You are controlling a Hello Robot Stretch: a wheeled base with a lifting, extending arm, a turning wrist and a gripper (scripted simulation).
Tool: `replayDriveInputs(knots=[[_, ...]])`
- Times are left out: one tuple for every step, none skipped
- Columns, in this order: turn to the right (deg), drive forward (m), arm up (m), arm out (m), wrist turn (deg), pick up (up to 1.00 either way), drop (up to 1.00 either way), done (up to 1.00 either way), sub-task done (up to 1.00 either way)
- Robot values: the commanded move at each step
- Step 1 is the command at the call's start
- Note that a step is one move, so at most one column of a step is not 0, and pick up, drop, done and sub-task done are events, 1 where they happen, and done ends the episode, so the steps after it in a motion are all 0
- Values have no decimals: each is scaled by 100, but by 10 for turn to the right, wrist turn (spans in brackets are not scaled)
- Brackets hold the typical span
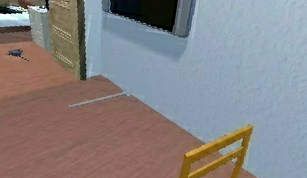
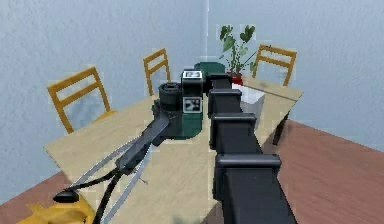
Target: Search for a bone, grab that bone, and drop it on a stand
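Over on the arm side you have a pale wooden table [image 2: 95, 150], with the arm [image 2: 240, 160] stretched across its top. The gripper [image 2: 88, 197] has its dark body above the tabletop. Its thin fingers [image 2: 120, 165] slant down toward the near corner and end by a yellow shape [image 2: 55, 210]. You cannot tell the claw's state, nor whether it holds anything.

Wooden chairs [image 2: 80, 95] stand along the table's far side. At the far end are a potted plant [image 2: 238, 45], a dark green container [image 2: 212, 70] and a white box [image 2: 248, 98].

Ahead of you are a red-brown floor [image 1: 104, 135], a pale wall with a dark screen [image 1: 145, 0], and a yellow chair [image 1: 215, 172] at lower right. A small dark thing [image 1: 13, 53] lies on the floor by the wooden door [image 1: 64, 13]. It is too small to name, so you cannot tell where the bone is.
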Motion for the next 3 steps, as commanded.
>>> replayDriveInputs(knots=[[0,0,0,-20,0,0,0,0,0],[-450,0,0,0,0,0,0,0,0],[-450,0,0,0,0,0,0,0,0]])
